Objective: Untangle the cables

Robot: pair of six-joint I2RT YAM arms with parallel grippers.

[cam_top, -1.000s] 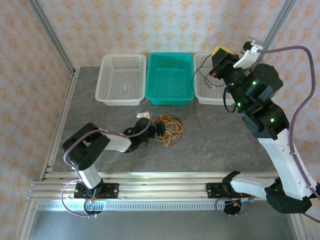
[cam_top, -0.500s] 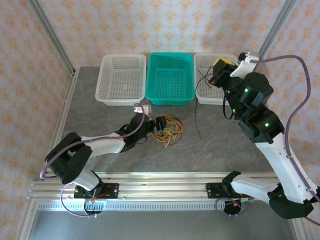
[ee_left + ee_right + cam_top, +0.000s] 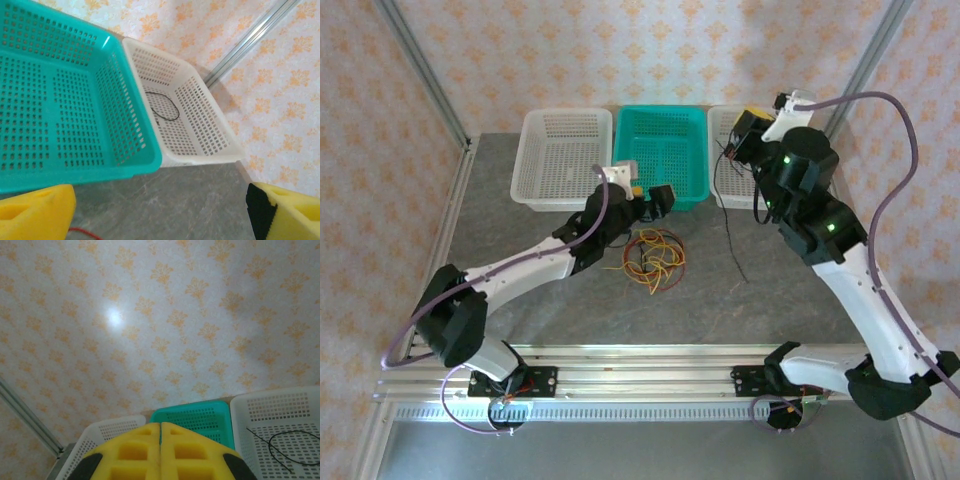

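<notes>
Now the left hand [image 3: 648, 195] is spread, at 12 o'clock from the thin red-and-yellow cables [image 3: 655, 258]; the right hand [image 3: 160, 440] is pressed together.

Two white baskets [image 3: 555, 203] [image 3: 722, 199], one teal basket [image 3: 660, 150], two robot arms [image 3: 520, 270] [image 3: 850, 260], one red-and-yellow cable tangle [image 3: 655, 258], two black cables [image 3: 737, 250].

Cable tangle [image 3: 654, 258] on table [image 3: 775, 295] before mid basket [image 3: 665, 150]; one cable [image 3: 178, 112] in R basket [image 3: 205, 120].

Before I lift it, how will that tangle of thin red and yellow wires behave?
Probably floppy: the thin red and yellow wires lie in loose loops. Likely light, being thin. Overlapping strands may snag and rise together.
</notes>
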